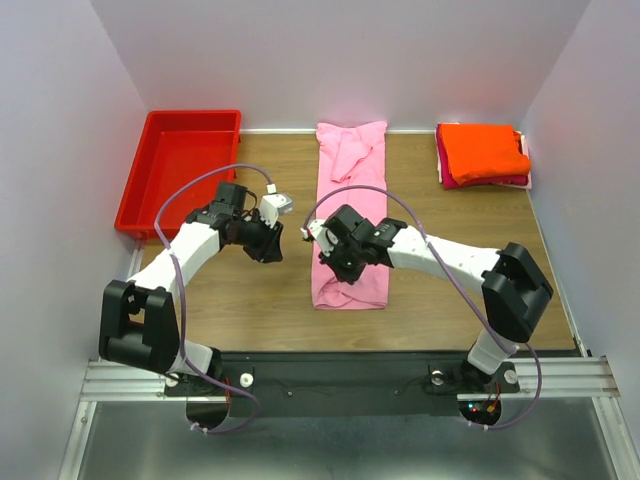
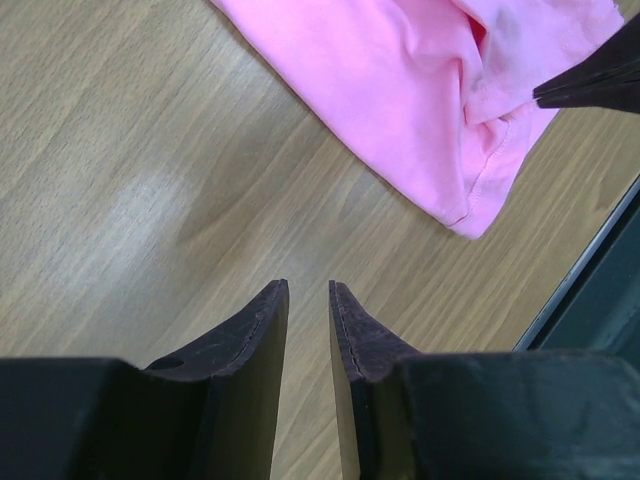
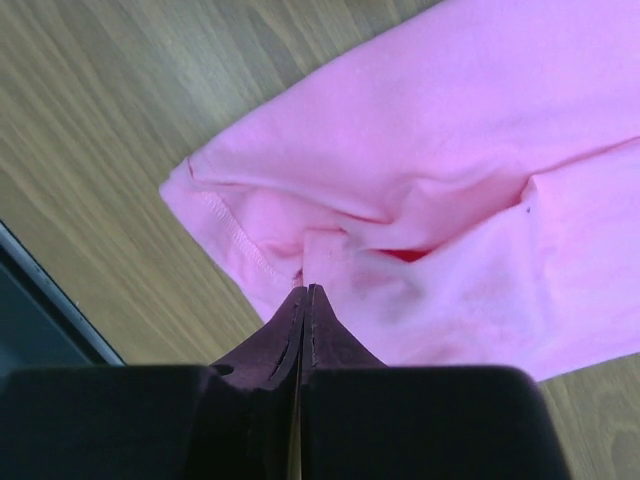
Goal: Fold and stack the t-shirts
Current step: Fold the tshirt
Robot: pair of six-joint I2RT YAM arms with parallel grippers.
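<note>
Right wrist view shows the right gripper (image 3: 305,292) shut and empty over the near end of the pink shirt (image 3: 450,150), which lies in a long strip down the table's middle. Risk: if only a thin fold is caught, a fast lift may pull it free; a deeper pinch may drag both layers and skew the fold. The left gripper (image 2: 308,292) hangs over bare table beside the shirt, jaws slightly apart, holding nothing. At the far right corner, the orange shirt (image 1: 482,150) covers a darker one (image 1: 450,181), mostly hidden. Whether the pinch will hold one layer or two cannot be told.
</note>
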